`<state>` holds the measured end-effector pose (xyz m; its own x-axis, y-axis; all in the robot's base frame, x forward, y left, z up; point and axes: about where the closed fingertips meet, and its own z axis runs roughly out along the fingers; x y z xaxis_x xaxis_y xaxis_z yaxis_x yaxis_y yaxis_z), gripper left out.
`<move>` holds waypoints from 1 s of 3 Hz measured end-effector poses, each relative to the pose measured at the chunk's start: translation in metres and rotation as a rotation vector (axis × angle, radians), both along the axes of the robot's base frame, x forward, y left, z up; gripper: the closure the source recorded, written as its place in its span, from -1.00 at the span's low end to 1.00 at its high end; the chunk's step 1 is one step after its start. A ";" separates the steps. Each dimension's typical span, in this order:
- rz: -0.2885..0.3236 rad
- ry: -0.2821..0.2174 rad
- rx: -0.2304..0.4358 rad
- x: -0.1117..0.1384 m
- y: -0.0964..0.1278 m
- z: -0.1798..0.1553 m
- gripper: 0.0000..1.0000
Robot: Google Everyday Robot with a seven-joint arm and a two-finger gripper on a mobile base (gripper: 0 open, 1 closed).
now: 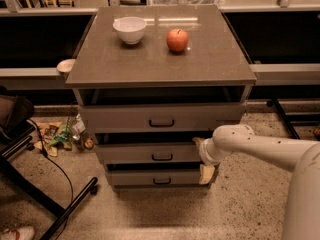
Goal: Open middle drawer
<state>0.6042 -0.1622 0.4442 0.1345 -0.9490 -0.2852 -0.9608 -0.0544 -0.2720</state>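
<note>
— Where's the middle drawer [145, 153]?

— Second of three grey fronts in the cabinet [160, 64], between the taller top drawer [120, 119] and the bottom drawer [135, 178]. Front looks closed or nearly so, with a dark gap above it.

— And the gripper [203, 159]?

— At the drawer's right end, well to the side of the small black bar handle [162, 157]. Spread: one tan finger [198, 143] by the upper right corner of the front, the other down beside the bottom drawer's end. Pinching nothing that I can see. The arm comes in from the right.

— How will it handle?

— Stiff, flat panel, probably on slides, so I'd expect a straight, steady pull with some drag. Load unknown, since the contents are hidden. The front looks smooth, with little to grip on the face itself.

— Where to take hold?

— The bar handle is the sure place: centred, so the drawer shouldn't rack. Hooking the right edge might work but could pull it skewed. Note the bowl [130, 29] and apple [177, 40] on top; a jerk could set the apple rolling.
</note>
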 end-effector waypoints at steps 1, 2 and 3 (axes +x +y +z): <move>-0.018 -0.029 0.011 0.018 0.001 -0.002 -1.00; -0.042 -0.011 0.007 0.034 0.005 -0.016 -1.00; -0.056 0.025 0.006 0.044 0.011 -0.034 -1.00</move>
